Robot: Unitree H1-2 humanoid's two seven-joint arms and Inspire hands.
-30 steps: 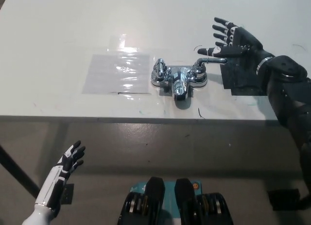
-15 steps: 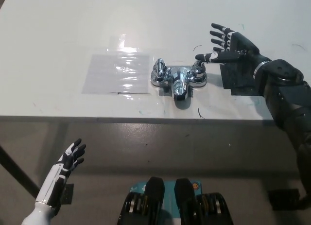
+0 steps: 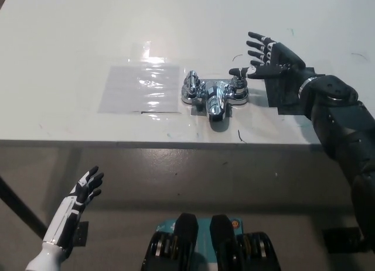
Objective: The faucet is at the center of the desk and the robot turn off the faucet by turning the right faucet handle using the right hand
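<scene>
A chrome faucet (image 3: pixel 214 95) stands at the middle of the white desk (image 3: pixel 70 54), its spout pointing toward the front edge. Its left handle (image 3: pixel 191 83) rises at the left. The right handle's lever is now hidden under my right hand. My black right hand (image 3: pixel 268 60) is open just right of and behind that handle, fingers spread, with its thumb tip over the handle's base. My white left hand (image 3: pixel 84 191) rests open below the desk's front edge at the lower left.
A clear plastic sheet (image 3: pixel 140 87) lies flat left of the faucet. A dark patch (image 3: pixel 287 95) sits on the desk under my right forearm. The desk's front edge runs across the middle of the picture, with floor below.
My right hand has shifted slightly left and down, hiding the right handle's lever. The left hand has barely moved.
</scene>
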